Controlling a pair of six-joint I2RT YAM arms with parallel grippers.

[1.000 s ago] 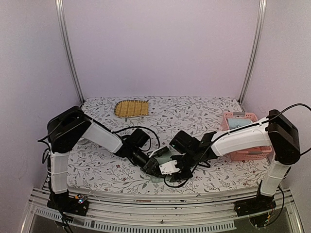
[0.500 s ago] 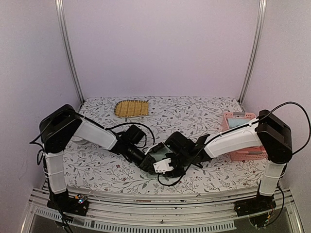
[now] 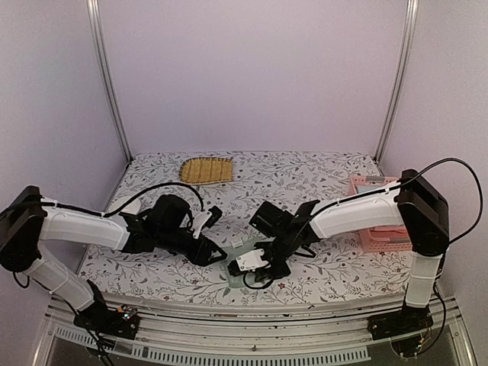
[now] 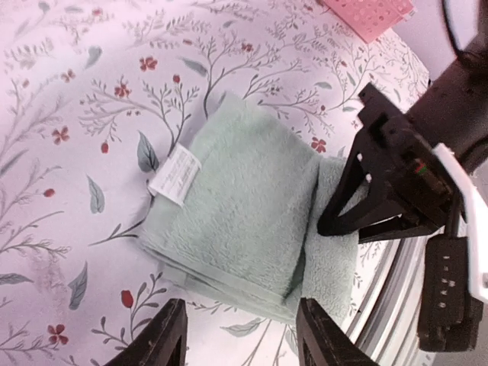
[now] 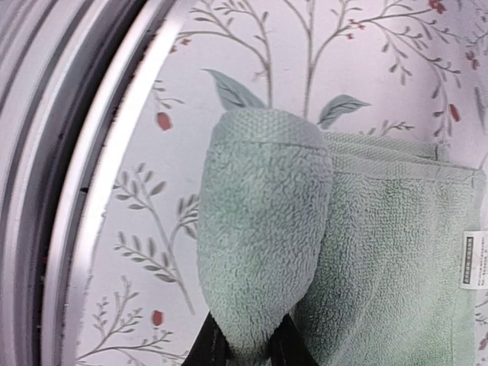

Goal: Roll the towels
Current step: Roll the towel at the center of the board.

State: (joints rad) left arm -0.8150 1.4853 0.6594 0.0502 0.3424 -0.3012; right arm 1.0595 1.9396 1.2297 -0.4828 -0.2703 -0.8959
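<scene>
A pale sage green towel lies folded near the table's front edge, white label up. It fills the middle of the left wrist view. My right gripper is shut on the towel's near end, which is turned over into a thick fold between its fingers. It also shows in the left wrist view. My left gripper is open and empty, just left of the towel and apart from it. The pink and light blue towels show partly in the basket.
A pink basket stands at the right edge, partly behind the right arm. A yellow-brown ribbed mat lies at the back left. The metal front rail runs close beside the towel.
My left arm has let go, pulled back to the left and lifted, its gripper now open. My right gripper has just closed on the towel's end and shifted slightly left.
</scene>
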